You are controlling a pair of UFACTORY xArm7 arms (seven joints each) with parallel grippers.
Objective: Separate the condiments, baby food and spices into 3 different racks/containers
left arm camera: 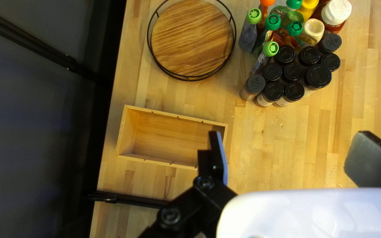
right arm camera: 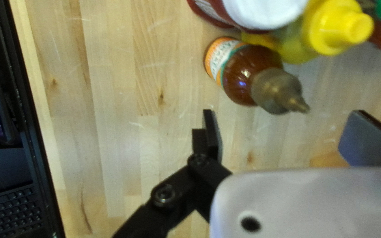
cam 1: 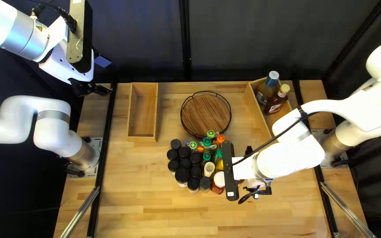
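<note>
Well, at the far left I have my left gripper (cam 1: 103,76) above the table, its two fingers spread with nothing held between them. Just to the right sits an open-topped, rectangular pale wooden box (cam 1: 143,110), near the far edge. Further right and nearer, a tight cluster of black-lidded spice jars (cam 1: 184,163) stands mid-table. Beyond them, toward the far edge, lies a round brown wooden tray with a black wire rim (cam 1: 205,113).

At the right side of the jars, pouches with green and orange caps (cam 1: 211,133) stand at the cluster's far side, while a red bottle with a broad white cap (cam 1: 219,178) is at its near side. My right gripper (cam 1: 264,191) is over this right side of the group, its fingers held wide apart. From its wrist I see a brown sauce bottle with an orange-and-green label and tapered tip (right arm camera: 252,75) ahead of the fingers, facing the space between them, not gripped, close beside a yellow-capped bottle (right arm camera: 336,28).

At the far right, a second pale wooden box (cam 1: 257,108) holds a white-capped bottle with a blue neck (cam 1: 265,90) and a dark red-brown bottle with a yellow cap (cam 1: 276,101).
</note>
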